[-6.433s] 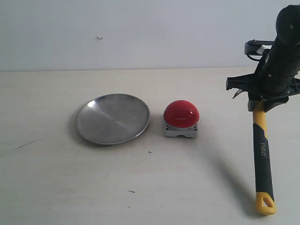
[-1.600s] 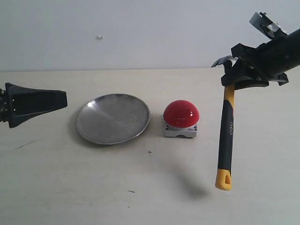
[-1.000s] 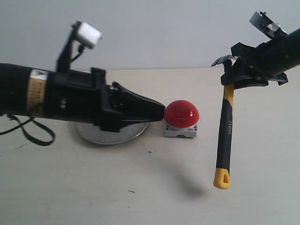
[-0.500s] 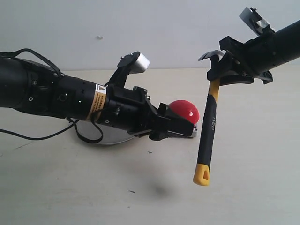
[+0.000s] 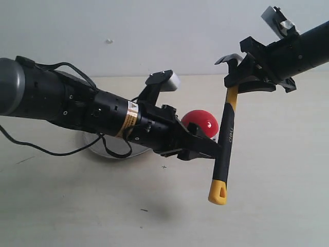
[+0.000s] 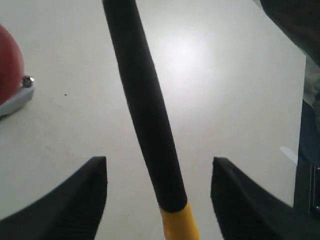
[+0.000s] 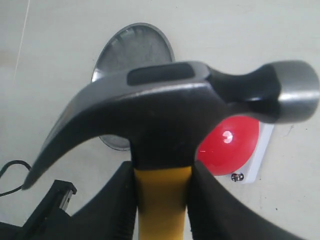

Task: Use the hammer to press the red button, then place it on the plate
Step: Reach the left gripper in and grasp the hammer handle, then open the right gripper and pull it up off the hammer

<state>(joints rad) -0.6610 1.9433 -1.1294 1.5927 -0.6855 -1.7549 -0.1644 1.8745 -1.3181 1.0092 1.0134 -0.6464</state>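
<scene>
The hammer (image 5: 225, 141) hangs head-up above the table, my right gripper (image 5: 242, 81) shut on the yellow neck just under its dark head (image 7: 175, 107). My left gripper (image 5: 214, 150) reaches across from the left. It is open, its fingers either side of the black grip (image 6: 150, 125) without touching. The red button (image 5: 204, 122) sits on the table behind the left arm, partly covered. The plate (image 5: 103, 148) lies mostly hidden under that arm; the right wrist view shows the plate (image 7: 132, 50) and the red button (image 7: 235, 145) below the hammer head.
The left arm's thick black body (image 5: 77, 108) with its cable crosses the left half of the table. A pale wall (image 5: 154, 31) stands behind the table. Bare tabletop (image 5: 282, 170) lies to the right of the hammer.
The left arm has stretched further right, bringing its open fingers around the hammer's handle. The right gripper and hammer have shifted slightly left, the handle tilting more.
</scene>
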